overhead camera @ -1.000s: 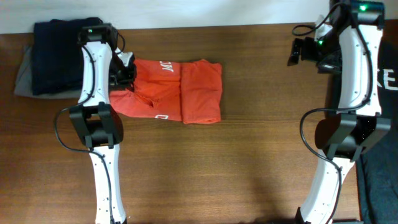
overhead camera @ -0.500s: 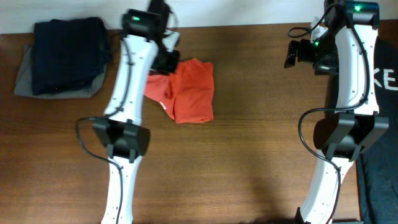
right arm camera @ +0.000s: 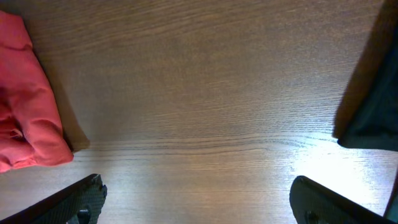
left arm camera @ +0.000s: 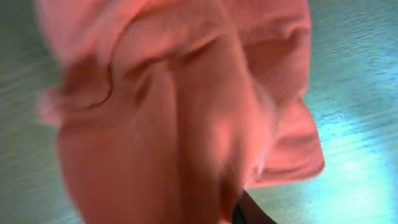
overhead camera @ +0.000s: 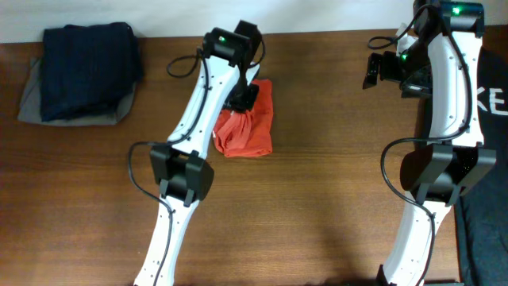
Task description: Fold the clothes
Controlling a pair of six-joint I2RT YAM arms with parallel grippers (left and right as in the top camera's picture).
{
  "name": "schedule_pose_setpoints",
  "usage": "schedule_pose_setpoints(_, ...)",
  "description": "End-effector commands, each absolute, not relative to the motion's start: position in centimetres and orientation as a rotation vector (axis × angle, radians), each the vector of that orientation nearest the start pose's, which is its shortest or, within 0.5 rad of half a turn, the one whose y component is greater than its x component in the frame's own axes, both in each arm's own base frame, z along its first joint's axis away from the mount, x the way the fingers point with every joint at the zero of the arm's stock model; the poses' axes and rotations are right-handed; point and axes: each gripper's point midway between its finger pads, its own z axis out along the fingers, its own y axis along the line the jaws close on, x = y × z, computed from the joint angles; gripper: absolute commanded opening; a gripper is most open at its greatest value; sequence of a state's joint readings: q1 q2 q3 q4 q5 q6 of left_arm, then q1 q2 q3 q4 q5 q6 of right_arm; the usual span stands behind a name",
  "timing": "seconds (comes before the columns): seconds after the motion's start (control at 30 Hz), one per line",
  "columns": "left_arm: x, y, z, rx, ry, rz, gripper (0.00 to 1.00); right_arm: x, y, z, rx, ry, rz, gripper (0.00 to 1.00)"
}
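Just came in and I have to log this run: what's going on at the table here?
The left pincer is raised over the orange-red T-shirt, which lies bunched in a narrow bundle on the wooden table. Whether it grips the cloth cannot be told. The right pincer hangs open off to the side, holding nothing. A folded dark stack sits apart on the left arm's side.

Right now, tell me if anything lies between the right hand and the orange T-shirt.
Nothing visible does. Only bare wooden table lies between the right hand and the orange T-shirt. The left arm covers its other side.
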State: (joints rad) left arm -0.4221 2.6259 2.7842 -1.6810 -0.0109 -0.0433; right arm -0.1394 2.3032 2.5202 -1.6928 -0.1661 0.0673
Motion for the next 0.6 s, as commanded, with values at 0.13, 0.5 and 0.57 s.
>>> schedule_pose_setpoints(0.13,45.8,-25.7,8.5,0.714,2.941,-0.342,0.27,44.5,-3.1,18.0,0.283,3.015,0.256,0.99)
schedule_pose_setpoints(0.5,44.8,-28.2,10.5,0.851,2.857,-0.445,0.40,44.6,-3.1,18.0,0.282,3.011,0.255,0.99)
schedule_pose_setpoints(0.57,45.4,-27.4,12.3,0.833,2.819,-0.430,0.43,44.7,-3.2,18.0,0.282,3.009,0.255,0.99)
